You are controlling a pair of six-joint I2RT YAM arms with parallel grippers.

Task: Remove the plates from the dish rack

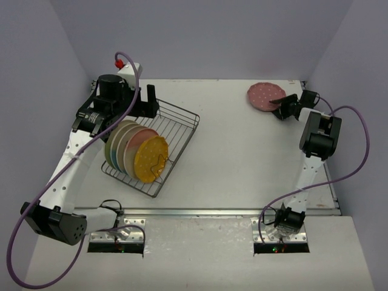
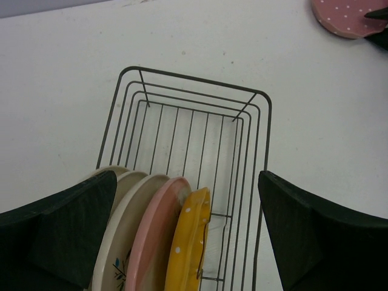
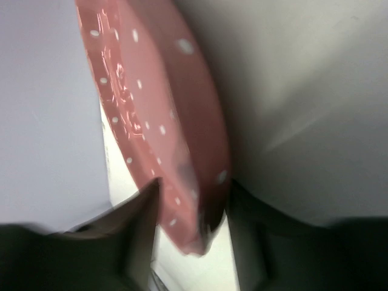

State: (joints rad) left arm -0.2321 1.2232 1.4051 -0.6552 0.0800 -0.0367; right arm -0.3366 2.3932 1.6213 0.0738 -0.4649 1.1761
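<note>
The grey wire dish rack (image 1: 177, 129) holds several plates upright at its near-left end. The orange-yellow dotted plate (image 1: 151, 157) stands in front, then a cream-and-pink plate (image 2: 154, 236) and a cream plate with blue marks (image 2: 118, 254). My left gripper (image 1: 147, 100) hovers wide open above the rack's left end, its fingers either side of the plates' top edges (image 2: 188, 182), touching nothing. The pink plate with white dots (image 1: 265, 96) lies on the table at the far right. My right gripper (image 1: 280, 104) straddles its right rim (image 3: 193, 188); blur hides whether the pads still press on it.
The rack's far half (image 2: 194, 130) is bare wire. White table (image 1: 242, 151) lies between the rack and the pink plate. Grey walls close in the back and both sides. The arm bases and their cables sit at the near edge.
</note>
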